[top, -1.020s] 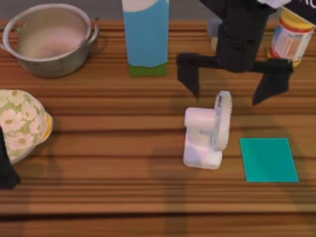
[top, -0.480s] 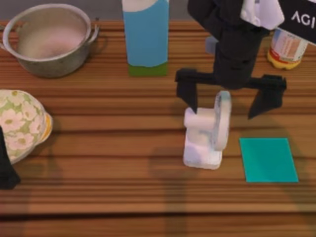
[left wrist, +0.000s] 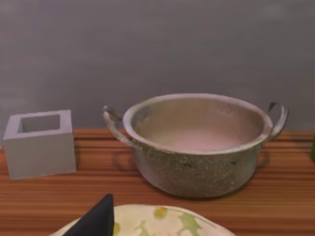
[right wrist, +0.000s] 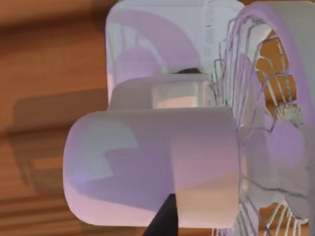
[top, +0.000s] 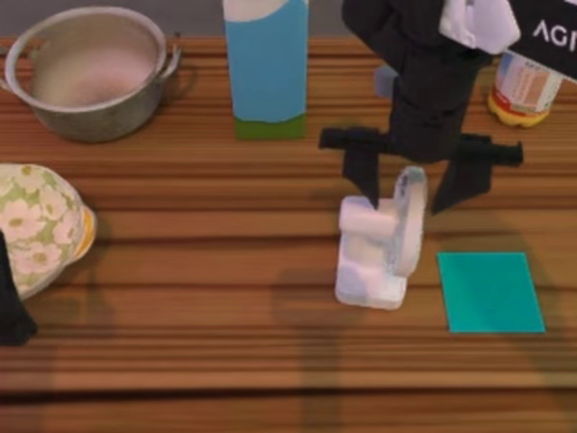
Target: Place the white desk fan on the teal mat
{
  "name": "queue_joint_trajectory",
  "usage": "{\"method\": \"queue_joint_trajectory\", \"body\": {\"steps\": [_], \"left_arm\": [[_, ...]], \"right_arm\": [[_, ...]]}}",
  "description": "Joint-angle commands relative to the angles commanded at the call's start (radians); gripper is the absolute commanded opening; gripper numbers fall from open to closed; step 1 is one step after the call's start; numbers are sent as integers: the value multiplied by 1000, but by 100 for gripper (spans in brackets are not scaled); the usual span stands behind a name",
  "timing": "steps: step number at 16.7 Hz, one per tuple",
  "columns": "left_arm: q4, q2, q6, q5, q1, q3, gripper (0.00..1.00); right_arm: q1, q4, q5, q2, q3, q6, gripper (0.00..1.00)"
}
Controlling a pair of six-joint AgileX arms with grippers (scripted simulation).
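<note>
A metal pot (top: 90, 72), blue carton (top: 267, 68), floral dish (top: 36, 225) and perhaps a jar (top: 527, 86).

The white desk fan (top: 379, 248) stands upright on its squarish base near the middle of the table, its round grilled head (seen edge-on from above) facing the thin, plain teal mat (top: 489, 291), which lies flat just beside it on the right, not touching.
</note>
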Motion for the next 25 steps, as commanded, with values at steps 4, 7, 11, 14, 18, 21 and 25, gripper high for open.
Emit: {"method": "queue_joint_trajectory", "body": {"steps": [4,7,11,14,18,21,25], "left_arm": [[0,0,0,0,0,0,100],[0,0,0,0,0,0,100],[0,0,0,0,0,0,100],[0,0,0,0,0,0,100],[0,0,0,0,0,0,100],[0,0,0,0,0,0,100],[0,0,0,0,0,0,100]], "right_arm": [[0,0,0,0,0,0,10],[0,0,0,0,0,0,0],[0,0,0,0,0,0,0],[-2,-1,2,-8,0,0,0],[0,-70,4,3,77,2,0],[4,-169,3,15,195,1,0],[6,-215,2,19,240,-2,0]]}}
